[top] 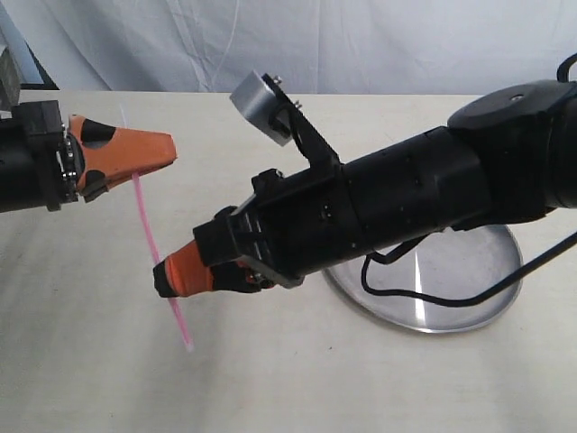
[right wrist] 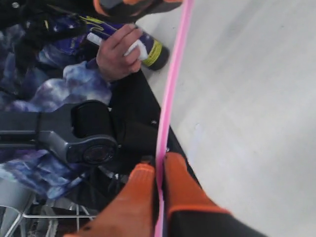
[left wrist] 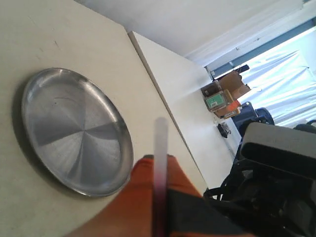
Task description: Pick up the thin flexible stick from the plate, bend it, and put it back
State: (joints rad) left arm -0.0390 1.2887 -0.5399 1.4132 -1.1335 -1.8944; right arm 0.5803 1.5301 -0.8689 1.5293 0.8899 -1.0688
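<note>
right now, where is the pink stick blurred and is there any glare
left wrist view: stick is a close blurred streak, plate sharp; right wrist view: stick crisp; exterior view: bright glare streak on the plate

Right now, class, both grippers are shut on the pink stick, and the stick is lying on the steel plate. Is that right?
Not quite. The left gripper and right gripper are both shut on the pink stick, but it is not on the steel plate. The exterior view shows it held between them, off to the plate's left.

Robot lab; white backdrop sheet (top: 361, 45)
</note>
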